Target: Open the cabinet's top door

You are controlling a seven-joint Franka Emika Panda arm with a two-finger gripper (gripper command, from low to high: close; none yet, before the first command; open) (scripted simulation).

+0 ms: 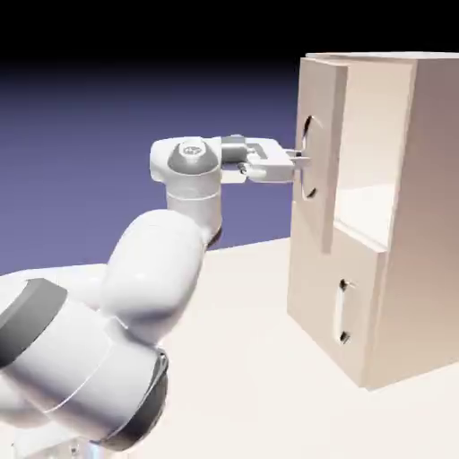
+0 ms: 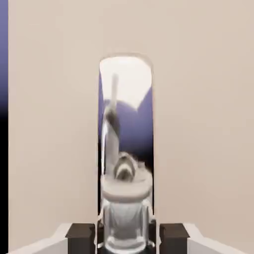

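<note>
Exterior view: top door (image 1: 328,108) stands ajar on the cabinet (image 1: 430,197), directly ahead of the end effector (image 1: 302,158), toward the view's right. Handle (image 1: 306,134) runs upright, crossing the fingers' reach. Hand view: end effector nearly closed, handle pinched between fingertips; door panel behind. Outward pull judged next.
</note>
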